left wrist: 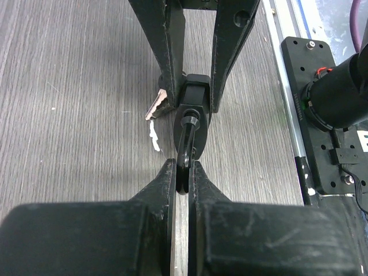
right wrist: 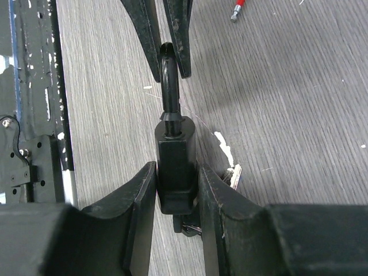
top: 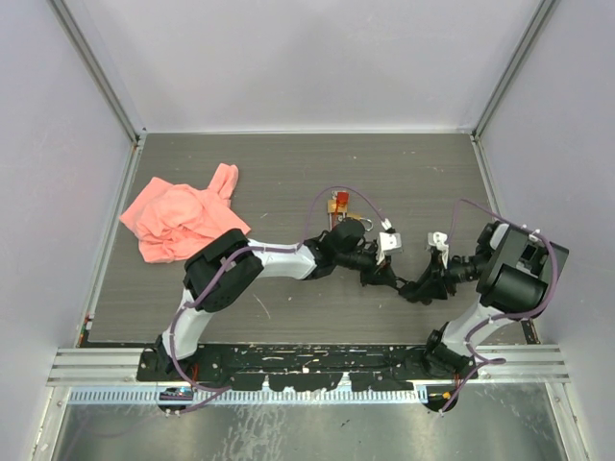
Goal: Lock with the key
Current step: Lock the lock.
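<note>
A black padlock point(right wrist: 175, 152) hangs above the table between both grippers. My right gripper point(right wrist: 177, 172) is shut on its body, one finger on each side. Its curved shackle point(left wrist: 185, 144) points away from the body, and my left gripper point(left wrist: 184, 167) is shut on the shackle's end. In the top view the two grippers, left point(top: 389, 277) and right point(top: 423, 283), meet nose to nose. A silver key point(right wrist: 233, 175) shows beside the padlock body, also visible as the key point(left wrist: 155, 106) from the left wrist. It is partly hidden, and I cannot tell whether it sits in the keyhole.
A pink cloth point(top: 183, 219) lies crumpled at the left of the table. A small orange and red object point(top: 338, 202) lies behind the left arm; the red tip point(right wrist: 238, 8) shows in the right wrist view. White scuffs point(left wrist: 154, 138) mark the wood under the padlock.
</note>
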Available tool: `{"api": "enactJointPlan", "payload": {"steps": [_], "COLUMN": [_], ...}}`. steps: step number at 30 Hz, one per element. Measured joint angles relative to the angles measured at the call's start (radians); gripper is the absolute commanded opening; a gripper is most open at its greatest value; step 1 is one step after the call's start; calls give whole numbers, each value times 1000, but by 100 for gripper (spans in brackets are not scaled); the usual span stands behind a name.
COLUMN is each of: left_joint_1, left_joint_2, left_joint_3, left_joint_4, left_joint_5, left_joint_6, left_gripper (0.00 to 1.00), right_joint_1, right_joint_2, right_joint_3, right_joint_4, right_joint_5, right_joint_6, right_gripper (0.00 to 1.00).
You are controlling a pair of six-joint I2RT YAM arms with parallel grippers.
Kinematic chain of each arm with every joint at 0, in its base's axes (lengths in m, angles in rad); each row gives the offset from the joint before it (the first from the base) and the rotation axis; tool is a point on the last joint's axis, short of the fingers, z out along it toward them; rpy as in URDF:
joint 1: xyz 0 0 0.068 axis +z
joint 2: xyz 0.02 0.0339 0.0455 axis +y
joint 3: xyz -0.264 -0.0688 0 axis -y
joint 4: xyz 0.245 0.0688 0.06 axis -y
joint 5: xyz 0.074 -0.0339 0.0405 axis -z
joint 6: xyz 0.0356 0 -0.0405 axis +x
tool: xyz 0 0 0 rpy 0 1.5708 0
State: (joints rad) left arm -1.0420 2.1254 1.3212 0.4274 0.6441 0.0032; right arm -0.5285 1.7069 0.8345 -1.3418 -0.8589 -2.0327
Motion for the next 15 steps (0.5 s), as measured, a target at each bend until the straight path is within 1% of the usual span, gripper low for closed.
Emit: {"api": "enactJointPlan", "payload": {"steps": [3, 9, 12, 15], "left_joint_1": [-2, -3, -6, -7], "left_joint_2": [3, 1, -11, -37], "left_joint_3": [10, 25, 25, 25], "left_joint_4": [-16, -56, -80, -134], "left_joint_5": [0, 10, 10, -2], "left_joint_6": [4, 40, 67, 92], "left_gripper": [0, 0, 0, 0], "right_joint_1": [-10, -9, 2, 37], "right_joint_2": [-20, -158, -171, -172], "right_joint_3": [-19, -89, -89, -82], "right_joint_4": [12, 88, 90, 95], "right_joint_5": [-8, -17, -16, -23], "right_joint_6": [-1, 0, 0, -2], "right_gripper": [1, 1, 1, 1]}}
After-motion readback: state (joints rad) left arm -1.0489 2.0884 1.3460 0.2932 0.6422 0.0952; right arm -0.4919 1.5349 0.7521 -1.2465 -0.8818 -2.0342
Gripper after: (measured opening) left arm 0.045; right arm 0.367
